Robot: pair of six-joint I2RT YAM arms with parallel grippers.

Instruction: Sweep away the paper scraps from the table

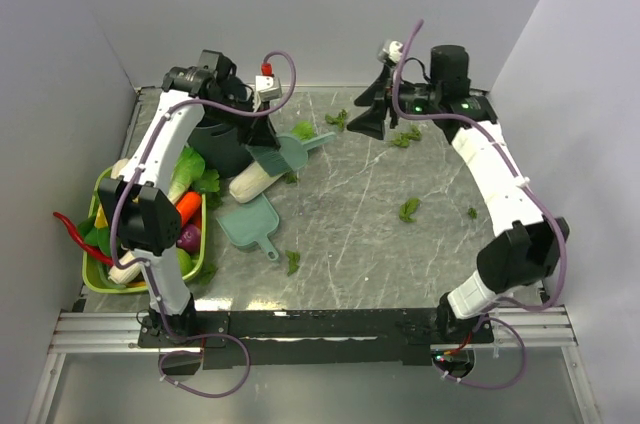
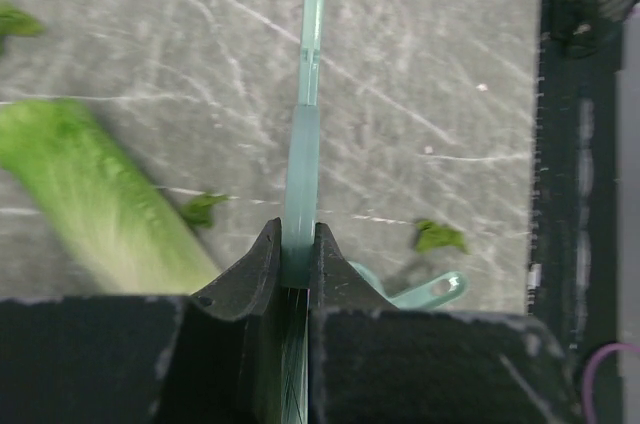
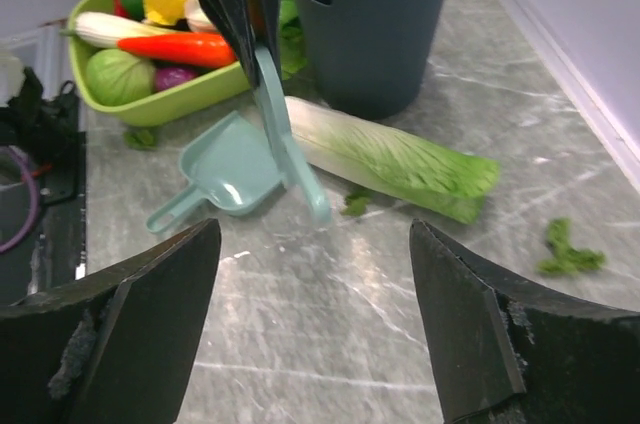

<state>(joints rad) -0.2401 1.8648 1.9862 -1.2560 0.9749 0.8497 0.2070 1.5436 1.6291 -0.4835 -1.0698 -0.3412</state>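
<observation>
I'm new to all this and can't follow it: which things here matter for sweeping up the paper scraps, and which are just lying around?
For the job: paper scraps, table, teal brush held by the left gripper, teal dustpan.
Lying about: cabbage, vegetable tray, dark bin.

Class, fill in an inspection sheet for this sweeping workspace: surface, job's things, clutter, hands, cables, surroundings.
Surface: grey marble table, scraps scattered across it.
Job's things: paper scraps lying loose; teal brush held; teal dustpan lying on the table.
Clutter: cabbage, dark bin, vegetable tray.
Hands: left hand shut on the brush; right hand open, empty.
Cables: purple cables run along both arms.
Surroundings: pale walls on three sides.
</observation>
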